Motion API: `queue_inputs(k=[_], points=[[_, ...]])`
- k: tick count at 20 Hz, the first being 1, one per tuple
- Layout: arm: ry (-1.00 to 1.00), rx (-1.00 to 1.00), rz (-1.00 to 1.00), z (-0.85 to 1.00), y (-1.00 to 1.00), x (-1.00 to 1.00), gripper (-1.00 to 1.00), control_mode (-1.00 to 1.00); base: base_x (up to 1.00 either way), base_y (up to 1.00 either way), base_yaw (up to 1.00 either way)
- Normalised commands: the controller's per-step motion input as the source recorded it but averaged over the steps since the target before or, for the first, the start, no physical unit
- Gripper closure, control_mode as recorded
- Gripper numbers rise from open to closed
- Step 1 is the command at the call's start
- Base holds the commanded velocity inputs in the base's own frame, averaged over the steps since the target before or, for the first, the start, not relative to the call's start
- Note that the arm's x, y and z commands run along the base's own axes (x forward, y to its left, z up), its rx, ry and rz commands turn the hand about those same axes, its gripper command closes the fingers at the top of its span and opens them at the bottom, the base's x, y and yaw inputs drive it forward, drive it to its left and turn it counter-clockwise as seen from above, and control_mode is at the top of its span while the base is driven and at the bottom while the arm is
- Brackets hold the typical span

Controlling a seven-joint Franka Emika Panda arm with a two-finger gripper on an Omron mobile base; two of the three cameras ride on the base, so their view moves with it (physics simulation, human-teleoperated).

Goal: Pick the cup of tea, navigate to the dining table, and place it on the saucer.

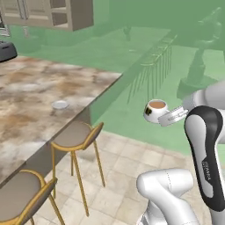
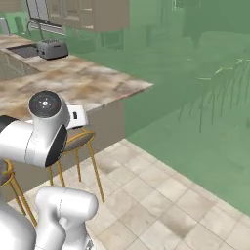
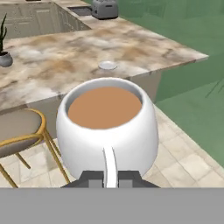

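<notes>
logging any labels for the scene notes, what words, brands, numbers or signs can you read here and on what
Nothing can be read for certain.
Arm: small grey lettering runs down its dark cover in the left base view, too small and blurred to read.
Cup: a dark mark on its side, no legible letters.
Toaster: no readable text.
Saucer, table and stools: no text.

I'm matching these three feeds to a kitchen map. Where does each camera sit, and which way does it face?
Left base view: behind the arm's left, facing the dining table, saucer and stools; arm at right, gripper holding the cup of tea.
Right base view: behind the arm's right, facing the table's corner and toaster; arm at left.
Hand view: on the hand, looking over the cup toward the saucer.
Shared: table.
</notes>
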Motion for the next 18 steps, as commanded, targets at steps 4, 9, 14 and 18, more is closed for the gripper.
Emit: queue_inputs(k=[4,9,14,18], points=[[0.00,0.00,0.00,0.00,0.00,0.00,1.00,1.00,0.92,-0.55,0.45],[0.00,0.00,0.00,0.00,0.00,0.00,1.00,1.00,1.00,-0.42,0.51],[0.00,0.00,0.00,0.00,0.00,0.00,1.00,1.00,0.79,-0.13,0.54],[0.00,0.00,0.00,0.00,0.00,0.00,1.00,1.00,0.46,0.00,0.59]])
